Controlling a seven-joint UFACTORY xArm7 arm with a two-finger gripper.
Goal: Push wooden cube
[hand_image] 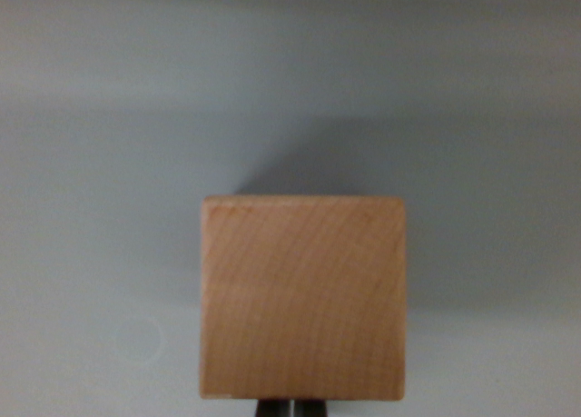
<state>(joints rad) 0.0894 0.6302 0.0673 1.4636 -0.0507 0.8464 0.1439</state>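
A wooden cube (302, 297) was seen resting on a plain grey worktop (100, 163), filling the lower middle of the wrist view. Its top face was squared to the frame, with the grain running in faint curves across it. No edge or corner of the worktop was shown, so the cube's place on it could not be fixed beyond that.

The gripper (290, 407) was visible only as two dark tips at the bottom edge of the view, set close together with a narrow pale gap between them and lying right at the cube's near face. The tips appeared nearly shut and nothing was held between them; this was judged to suit a push, since joined fingers offer one blunt face against the wood. Actual contact with the cube could not be confirmed.

A soft shadow (300, 163) was cast on the worktop beyond the cube's far side. The surface ahead was bare, so the cube was judged free to slide forward.
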